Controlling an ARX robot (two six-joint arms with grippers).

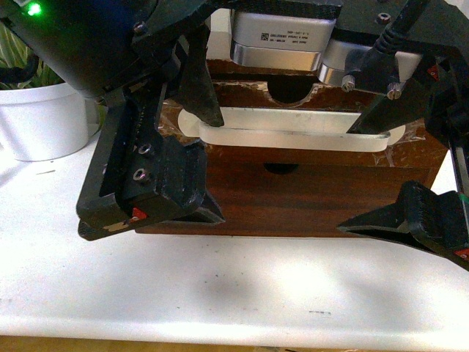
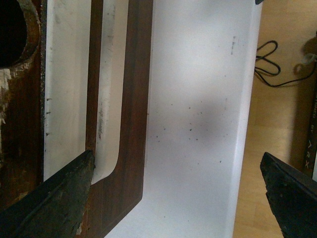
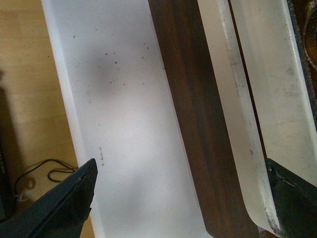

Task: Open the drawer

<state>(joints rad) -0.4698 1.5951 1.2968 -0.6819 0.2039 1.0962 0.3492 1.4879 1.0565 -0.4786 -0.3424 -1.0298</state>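
The drawer point(image 1: 245, 94) is the upper dark brown front with a half-round notch. Its long white bar handle point(image 1: 293, 130) is taped on. My left gripper point(image 1: 220, 170) is open at the handle's left end, with one finger at the handle and the other low by the box's bottom corner. My right gripper point(image 1: 344, 182) is open at the handle's right end in the same way. In the left wrist view the gripper point(image 2: 178, 198) has one finger against the handle point(image 2: 111, 74). In the right wrist view the gripper point(image 3: 181, 198) has one finger by the handle's rounded end point(image 3: 233, 99).
The plain lower drawer front point(image 1: 308, 196) sits under the handle. The box stands on a white table point(image 1: 220, 293) whose front edge is close. A white plant pot point(image 1: 44, 117) stands at the far left. A black cable point(image 2: 267, 64) lies on the wooden floor beyond the table edge.
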